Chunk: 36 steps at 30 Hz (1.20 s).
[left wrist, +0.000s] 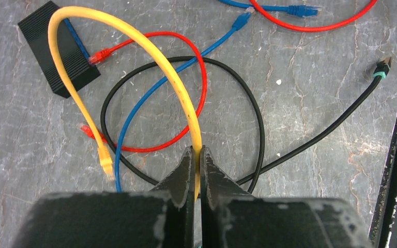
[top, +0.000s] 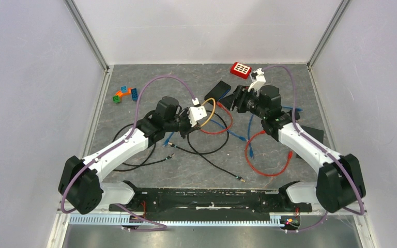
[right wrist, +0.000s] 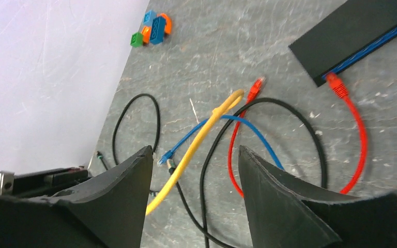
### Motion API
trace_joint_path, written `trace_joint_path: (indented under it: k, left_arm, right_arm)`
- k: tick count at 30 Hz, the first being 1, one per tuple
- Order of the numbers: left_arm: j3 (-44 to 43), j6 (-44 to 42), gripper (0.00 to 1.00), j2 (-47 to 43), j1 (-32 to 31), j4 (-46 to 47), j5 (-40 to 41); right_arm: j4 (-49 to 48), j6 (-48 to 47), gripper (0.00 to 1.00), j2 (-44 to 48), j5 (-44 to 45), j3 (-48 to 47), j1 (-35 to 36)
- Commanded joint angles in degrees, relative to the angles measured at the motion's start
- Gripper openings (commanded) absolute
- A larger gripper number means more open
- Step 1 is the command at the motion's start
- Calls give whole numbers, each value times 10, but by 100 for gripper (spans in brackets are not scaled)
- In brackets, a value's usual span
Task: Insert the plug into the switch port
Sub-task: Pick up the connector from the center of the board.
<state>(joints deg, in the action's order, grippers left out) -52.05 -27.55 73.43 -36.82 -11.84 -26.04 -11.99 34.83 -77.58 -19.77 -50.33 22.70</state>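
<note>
The left arm (top: 119, 150) runs from its base at the near left corner of the desk (top: 186, 72) forward and inward, low over the surface, its wrist pointing towards the middle. The right arm (top: 300, 139) mirrors it from the near right corner, rising to an elbow and then bending left at the wrist.

The left fingers (left wrist: 185, 173) are pressed together, pinching the yellow cable (left wrist: 170, 72) between their tips. From that pinch the cable climbs in a tall arch, turns over beside the switch (left wrist: 57, 49) and drops to its plug (left wrist: 105, 155), which hangs down near the desk, just beside a blue cable (left wrist: 144, 98) and apart from the switch. Whether the plug touches the desk cannot be told.

The right fingers (right wrist: 261, 175) are spread wide with nothing between them, held above the cable tangle and just right of the switch in the top view.

Under the arch lie a looped black cable (left wrist: 248, 103) and a red cable (left wrist: 199, 77), crossing each other and the blue one. The switch lies flat beyond them, a red plug already at its blue front face.

Further back, toy blocks (top: 125, 94) sit near the left wall, and a red box (top: 241, 68) lies by the far edge.
</note>
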Motion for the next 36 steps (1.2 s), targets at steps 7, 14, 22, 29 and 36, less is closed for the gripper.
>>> trace_joint_path:
  k: [7,14,22,29,36]
  left_arm:
    - [7,-43,2,-9,-18,40,-4]
    - [17,-6,2,-20,-18,75,43]
    - [-65,259,47,-33,6,40,162]
    - [-157,500,48,-11,85,-35,53]
    - [-157,673,49,-23,177,1,-30]
  right_arm:
    - [-1,73,55,-113,-65,-77,13]
    - [-45,60,5,-152,-121,-106,12]
    - [-56,-172,0,-65,-118,-115,-13]
    - [-71,-559,0,63,-126,-40,-13]
    - [-48,-885,0,150,-165,44,-11]
